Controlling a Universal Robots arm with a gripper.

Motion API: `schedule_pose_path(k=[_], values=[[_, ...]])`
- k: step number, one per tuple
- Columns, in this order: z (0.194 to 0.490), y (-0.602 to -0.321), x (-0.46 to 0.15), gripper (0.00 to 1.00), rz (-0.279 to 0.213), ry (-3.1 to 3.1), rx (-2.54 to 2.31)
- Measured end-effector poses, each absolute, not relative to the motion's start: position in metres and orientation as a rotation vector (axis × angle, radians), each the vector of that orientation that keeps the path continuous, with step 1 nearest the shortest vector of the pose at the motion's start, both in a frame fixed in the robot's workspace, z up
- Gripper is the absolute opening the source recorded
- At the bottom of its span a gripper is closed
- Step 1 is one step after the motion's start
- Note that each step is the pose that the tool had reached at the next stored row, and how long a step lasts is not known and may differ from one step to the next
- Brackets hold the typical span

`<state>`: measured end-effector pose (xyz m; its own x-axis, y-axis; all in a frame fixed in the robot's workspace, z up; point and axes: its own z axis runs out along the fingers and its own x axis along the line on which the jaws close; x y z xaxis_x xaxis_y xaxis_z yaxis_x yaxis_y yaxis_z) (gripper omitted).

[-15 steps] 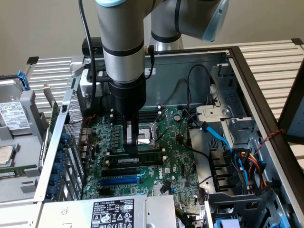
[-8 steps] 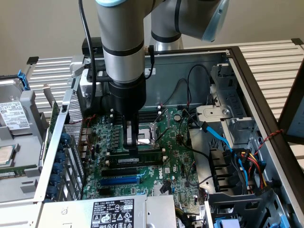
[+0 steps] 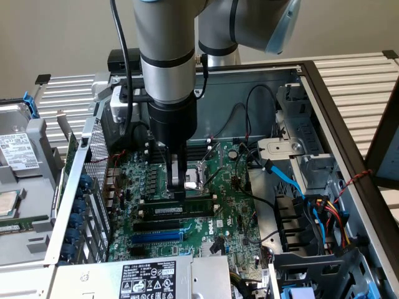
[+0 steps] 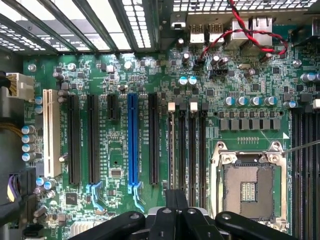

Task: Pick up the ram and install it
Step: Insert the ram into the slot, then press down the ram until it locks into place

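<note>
a computer repair or robotics lab setup: an open pc case (image 3: 349,187) lies on its side with its motherboard (image 3: 187,224) bared, cables (image 3: 324,212) loose, a power supply (image 3: 149,277) label showing. a pulled drive (image 3: 15,149) sits beside it on slatted metal benching (image 3: 361,75), under an industrial arm (image 3: 165,68).

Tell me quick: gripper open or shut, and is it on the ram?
Gripper: shut, fingers down at the ram lying in the memory slots; whether it actually grips the ram cannot be told.
</note>
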<state>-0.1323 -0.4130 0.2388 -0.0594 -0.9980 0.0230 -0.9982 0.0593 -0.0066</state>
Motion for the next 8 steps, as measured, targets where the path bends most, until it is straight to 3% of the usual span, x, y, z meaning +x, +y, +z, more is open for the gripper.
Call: schedule_pose_path(k=[8], values=[[0.2378, -0.4128, -0.1323, 0.11, 0.034, -2.277, 2.146]])
